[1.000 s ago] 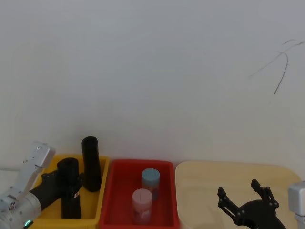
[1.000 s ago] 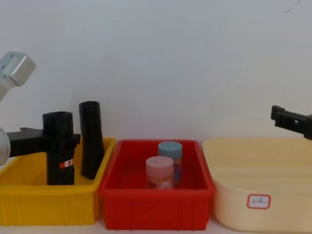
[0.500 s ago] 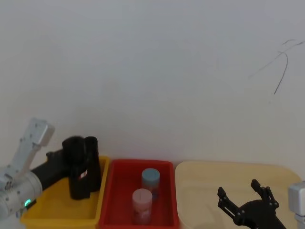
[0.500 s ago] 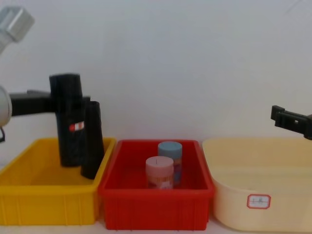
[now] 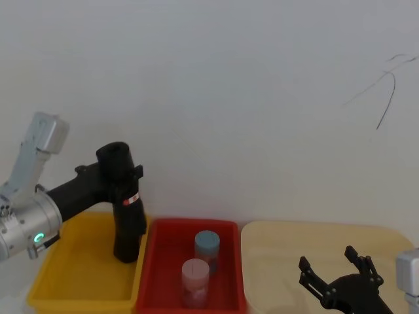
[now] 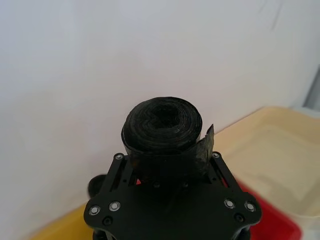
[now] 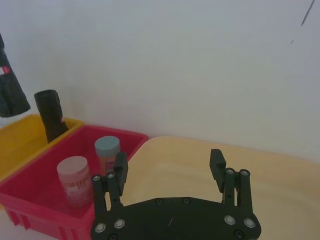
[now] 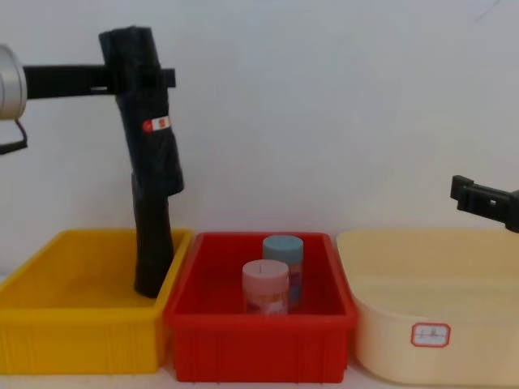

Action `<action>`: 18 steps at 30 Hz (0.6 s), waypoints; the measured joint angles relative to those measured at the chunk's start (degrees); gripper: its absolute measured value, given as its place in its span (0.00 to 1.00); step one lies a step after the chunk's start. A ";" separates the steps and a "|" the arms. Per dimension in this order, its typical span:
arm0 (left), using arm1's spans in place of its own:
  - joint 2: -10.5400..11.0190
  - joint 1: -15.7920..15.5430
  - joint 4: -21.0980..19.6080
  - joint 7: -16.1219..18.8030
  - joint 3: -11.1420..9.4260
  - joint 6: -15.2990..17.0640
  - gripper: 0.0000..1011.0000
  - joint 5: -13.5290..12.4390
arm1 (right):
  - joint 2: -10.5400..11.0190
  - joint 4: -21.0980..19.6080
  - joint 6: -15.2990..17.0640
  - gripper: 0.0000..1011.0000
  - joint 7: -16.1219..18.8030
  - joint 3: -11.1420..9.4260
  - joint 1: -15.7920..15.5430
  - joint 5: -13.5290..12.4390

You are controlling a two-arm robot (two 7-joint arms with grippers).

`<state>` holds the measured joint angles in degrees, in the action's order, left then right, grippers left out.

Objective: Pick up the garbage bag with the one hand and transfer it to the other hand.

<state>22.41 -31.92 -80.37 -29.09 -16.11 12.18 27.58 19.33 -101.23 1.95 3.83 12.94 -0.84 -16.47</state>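
The left gripper (image 5: 116,175) was clamped tight around the garbage bag (image 5: 124,193), near the top end of the roll. The bag hung high in the air, above the yellow bin (image 8: 81,340) and clear of it. A plain black roll (image 8: 152,251) stood in that bin, right under the bag, leaning on the bin's right wall.

The bag stood almost straight up and down. Its top end leaned a little to the robot's left and its bottom end swung a little to the right. The small red and white label faced the robot. Most of the roll stuck out below the fingers, so there looked to be plenty of free roll to grab.

The right gripper (image 5: 330,265) was far off on the other side, low over the beige tub (image 8: 389,340). Its fingers were spread wide with nothing in them, and they pointed forward. The red bin (image 8: 259,340) sat between the two arms.

So the bag was up high and to the left of the right gripper. That gripper would likely need to rise and come across to meet the free lower part of the roll from the side
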 joint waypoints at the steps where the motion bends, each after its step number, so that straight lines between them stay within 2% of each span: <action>1: -0.01 -0.18 -0.11 -0.33 0.00 0.32 0.43 0.33 | 0.00 0.00 0.00 0.99 0.00 0.00 0.00 0.00; 9: -0.36 -2.11 -0.57 -4.54 -0.72 3.88 0.43 4.17 | 0.00 0.00 0.00 0.99 0.00 0.00 0.00 0.00; 18: -1.50 -3.90 0.13 -7.81 -2.59 4.90 0.43 5.97 | 0.00 0.00 0.00 0.99 0.00 0.00 0.00 0.00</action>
<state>20.91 -35.82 -80.24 -36.90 -18.70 17.08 33.55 19.33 -101.23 1.95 3.83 12.94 -0.84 -16.47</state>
